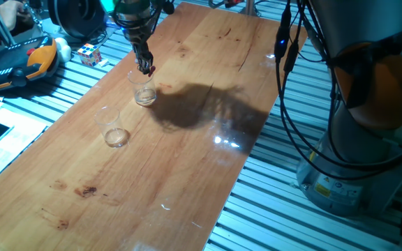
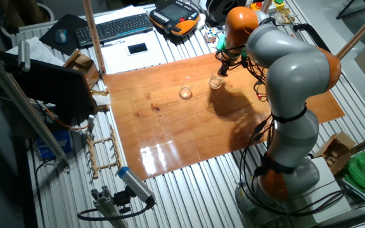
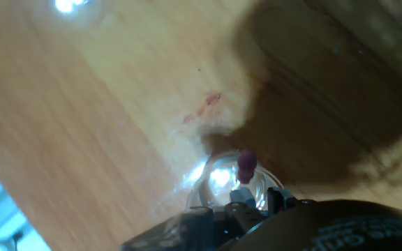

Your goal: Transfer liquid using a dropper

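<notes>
Black fingers [image 1: 146,67] clenched on dropper [image 3: 246,166], red-pink bulb end poking out, directly over clear round tumbler [image 1: 144,90]. Second clear tumbler [image 1: 113,127] nearby, apart. Glossy, grained wooden tabletop [image 1: 187,160]. Liquid too faint to tell.

The setting is a robotics laboratory workstation. A wooden board [image 2: 189,126] serves as the work surface and lies on a bench of ribbed aluminium profile [image 2: 189,190]. Beyond the far left corner of the board are a computer keyboard [image 2: 116,26], a mouse [image 2: 60,36] and an orange-and-black robot teach pendant [image 2: 176,16]. A grey-and-orange industrial arm [image 2: 290,82] is mounted beside the board's right edge, with black cables [image 1: 292,97] hanging along it. Metal framing rails [image 2: 24,107] with mounted equipment stand off the left edge.
</notes>
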Controlling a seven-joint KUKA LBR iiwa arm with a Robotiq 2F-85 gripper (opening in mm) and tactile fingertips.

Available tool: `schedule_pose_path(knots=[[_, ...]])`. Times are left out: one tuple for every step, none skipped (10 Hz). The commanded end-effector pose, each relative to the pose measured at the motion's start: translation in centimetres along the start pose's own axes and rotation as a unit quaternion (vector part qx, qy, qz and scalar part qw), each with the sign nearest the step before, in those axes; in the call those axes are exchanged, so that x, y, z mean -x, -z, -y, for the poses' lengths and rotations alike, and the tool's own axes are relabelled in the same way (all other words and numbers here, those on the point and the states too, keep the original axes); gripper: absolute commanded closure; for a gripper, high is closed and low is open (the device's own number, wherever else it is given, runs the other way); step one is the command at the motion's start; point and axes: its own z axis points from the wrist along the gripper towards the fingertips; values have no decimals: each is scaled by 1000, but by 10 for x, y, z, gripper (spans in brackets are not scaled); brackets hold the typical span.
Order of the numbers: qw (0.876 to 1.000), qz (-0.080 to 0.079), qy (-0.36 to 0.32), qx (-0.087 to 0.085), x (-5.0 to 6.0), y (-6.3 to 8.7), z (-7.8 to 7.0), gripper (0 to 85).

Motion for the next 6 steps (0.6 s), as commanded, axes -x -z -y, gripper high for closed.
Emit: schedule_pose_path(knots=[[1000, -1, -21, -2, 1, -2, -1, 620], [1000, -4, -21, -6, 0, -4, -1, 623], [1000, -7, -20, -9, 0, -6, -1, 623], [1000, -7, -17, -10, 0, -6, -1, 623], [1000, -7, -16, -10, 0, -6, -2, 627], [1000, -7, -15, -10, 1, -6, -2, 627]])
